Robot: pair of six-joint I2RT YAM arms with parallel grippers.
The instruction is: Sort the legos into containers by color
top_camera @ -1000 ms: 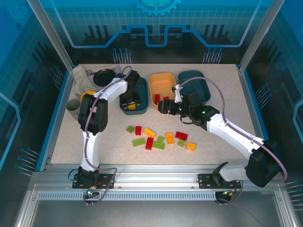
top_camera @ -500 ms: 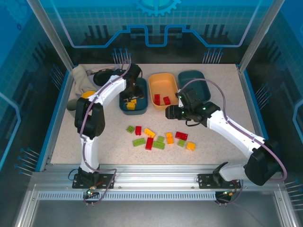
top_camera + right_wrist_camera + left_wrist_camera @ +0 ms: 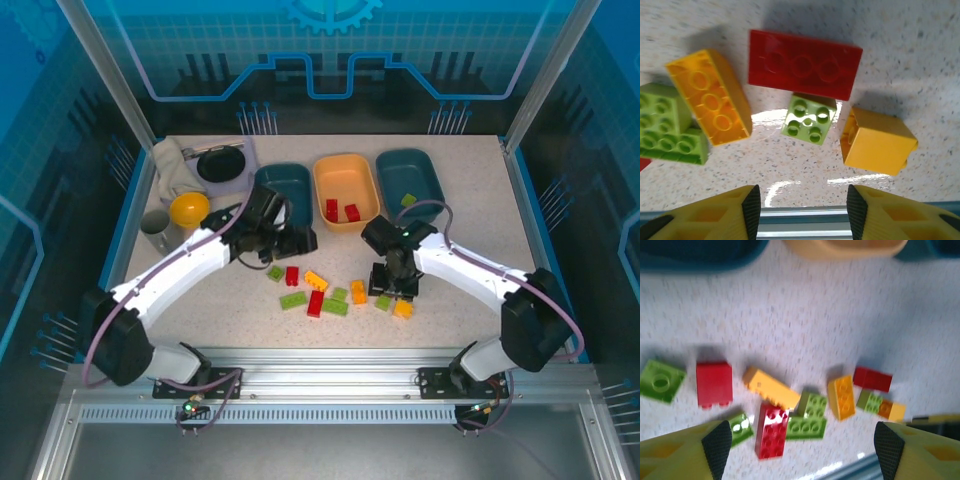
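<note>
Jaws spread and empty, the left gripper and right gripper hung over loose legos at lower centre, seemingly lining up picks for the trays above.

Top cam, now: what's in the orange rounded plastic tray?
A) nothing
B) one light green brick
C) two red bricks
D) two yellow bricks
C: two red plastic bricks lie side by side in the orange rounded plastic tray, towards its end nearer the arms, and no other colour shows inside it.
</note>
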